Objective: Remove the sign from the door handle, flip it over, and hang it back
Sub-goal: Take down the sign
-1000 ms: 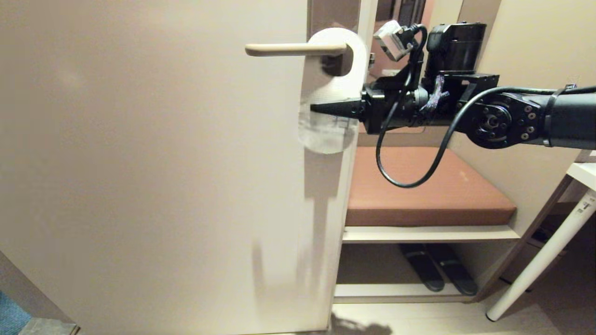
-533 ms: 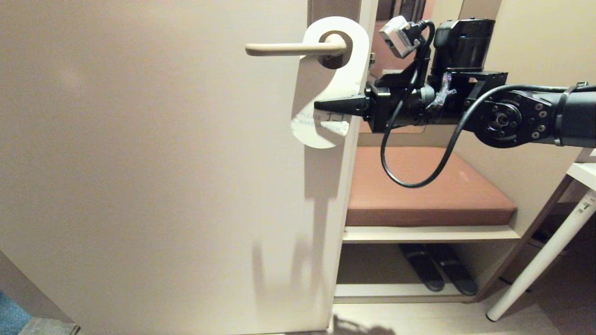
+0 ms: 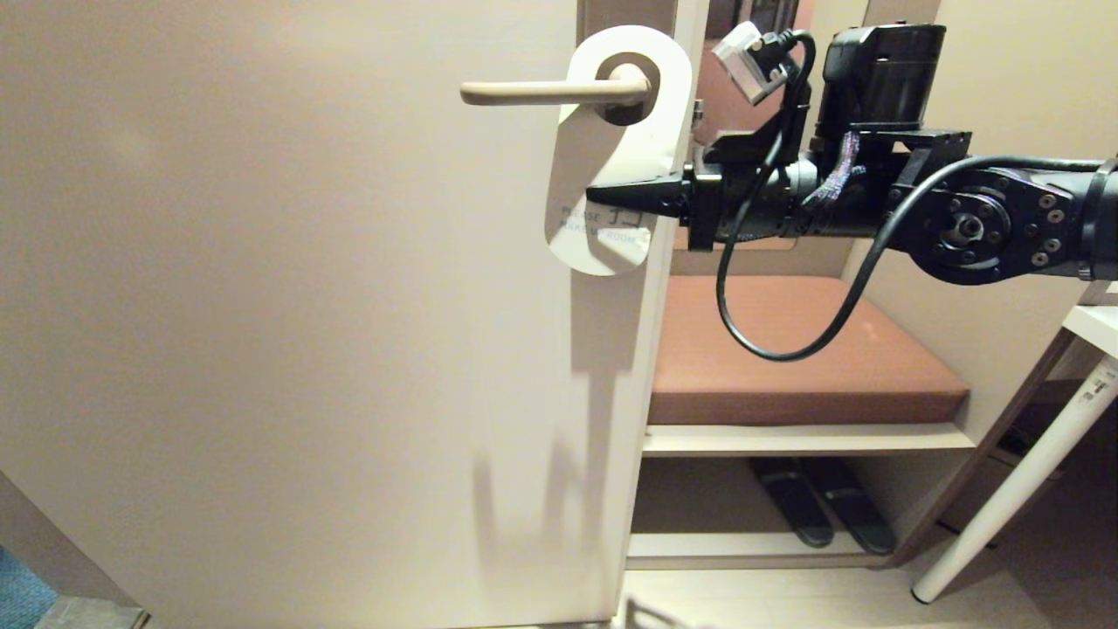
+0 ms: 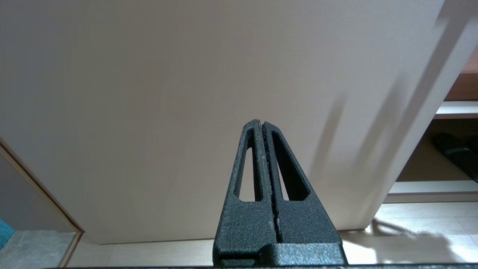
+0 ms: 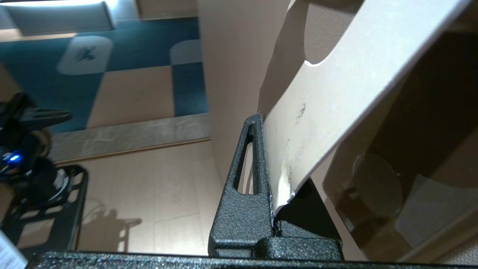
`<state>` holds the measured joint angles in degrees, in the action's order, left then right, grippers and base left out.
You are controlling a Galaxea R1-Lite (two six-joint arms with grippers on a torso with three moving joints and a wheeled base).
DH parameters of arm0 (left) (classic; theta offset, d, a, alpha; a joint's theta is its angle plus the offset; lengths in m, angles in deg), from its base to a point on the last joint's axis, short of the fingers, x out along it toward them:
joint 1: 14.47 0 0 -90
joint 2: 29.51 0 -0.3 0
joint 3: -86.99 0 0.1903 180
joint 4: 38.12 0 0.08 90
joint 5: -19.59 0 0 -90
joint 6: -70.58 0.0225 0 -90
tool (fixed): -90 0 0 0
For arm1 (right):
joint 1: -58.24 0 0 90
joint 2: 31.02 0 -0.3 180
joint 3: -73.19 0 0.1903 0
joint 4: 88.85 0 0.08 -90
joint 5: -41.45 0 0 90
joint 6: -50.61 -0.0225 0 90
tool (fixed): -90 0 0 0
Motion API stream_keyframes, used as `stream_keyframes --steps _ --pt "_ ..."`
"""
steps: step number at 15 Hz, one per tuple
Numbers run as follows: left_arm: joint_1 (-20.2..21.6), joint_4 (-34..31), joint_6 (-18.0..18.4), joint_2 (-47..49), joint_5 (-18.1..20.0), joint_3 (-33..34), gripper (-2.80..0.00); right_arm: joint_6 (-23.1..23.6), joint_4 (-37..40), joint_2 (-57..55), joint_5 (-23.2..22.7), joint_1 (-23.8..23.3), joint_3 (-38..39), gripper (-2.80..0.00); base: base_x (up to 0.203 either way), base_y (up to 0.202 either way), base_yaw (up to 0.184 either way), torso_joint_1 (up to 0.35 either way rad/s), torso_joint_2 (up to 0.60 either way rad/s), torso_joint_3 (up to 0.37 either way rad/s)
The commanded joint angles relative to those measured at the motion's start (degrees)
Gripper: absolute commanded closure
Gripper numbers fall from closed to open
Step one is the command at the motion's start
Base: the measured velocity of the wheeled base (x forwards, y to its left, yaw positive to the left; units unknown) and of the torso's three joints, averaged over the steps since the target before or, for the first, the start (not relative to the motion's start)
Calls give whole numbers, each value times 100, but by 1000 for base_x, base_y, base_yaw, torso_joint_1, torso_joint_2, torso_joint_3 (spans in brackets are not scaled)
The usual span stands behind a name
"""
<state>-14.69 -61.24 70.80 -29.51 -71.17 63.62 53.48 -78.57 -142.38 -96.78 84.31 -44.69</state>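
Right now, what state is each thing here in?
sign: white side out, hole around the door handle, tilted, pinched
door handle: level, through the sign's hole
door: ajar
right claw: shut on the sign
left claw: shut, empty, low before the door

The sign (image 3: 624, 166) looks like matt white card; the door handle (image 3: 550, 91) smooth satin; the right end effector (image 5: 261, 123) rough, grainy black plastic.

door handle (image 3: 541, 92), sign (image 3: 611, 175) hanging on it
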Motion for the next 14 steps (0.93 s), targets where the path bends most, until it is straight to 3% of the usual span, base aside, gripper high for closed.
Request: stream_keyframes --steps 1,5,11,14 --pt "4 2 -4 9 -2 0 0 4 -10 48 222 141 9 0 0 0 0 0 0 0" --pt "-1 2 -4 9 -2 0 0 16 -19 99 1102 524 69 0 0 0 0 0 0 0" --pt "-3 2 -2 9 -2 0 0 418 -10 132 2426 944 174 0 0 0 0 0 0 0" --pt "4 2 0 9 -2 0 0 399 -5 119 3522 1160 164 0 0 0 0 0 0 0"
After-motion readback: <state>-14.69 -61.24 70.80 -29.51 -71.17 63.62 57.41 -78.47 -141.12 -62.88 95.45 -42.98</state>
